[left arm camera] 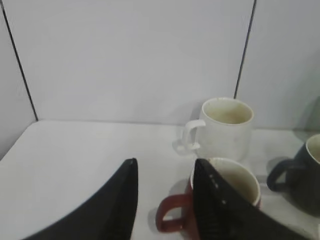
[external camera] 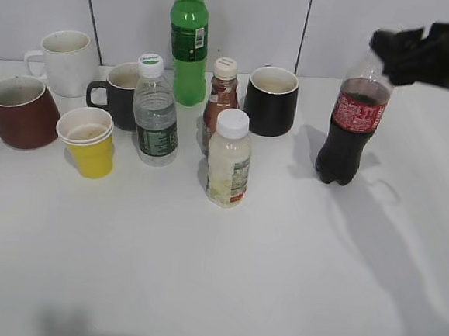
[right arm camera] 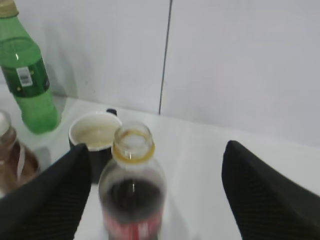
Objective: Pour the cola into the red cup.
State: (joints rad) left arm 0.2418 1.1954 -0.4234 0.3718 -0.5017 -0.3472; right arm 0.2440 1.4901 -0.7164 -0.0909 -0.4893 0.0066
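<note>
right wrist view: cola [right arm camera: 132,200] at 7 o'clock, uncapped, between the spread, empty right gripper [right arm camera: 155,195] fingers. partly full, heavy, slick; grasp mid-label. left gripper [left arm camera: 165,200] released beside the red cup [left arm camera: 240,185].

exterior: high slant, whole table [external camera: 216,276] | wrists: close, wall-facing | shared: cola [right arm camera: 131,195], red cup [left arm camera: 235,185]
</note>
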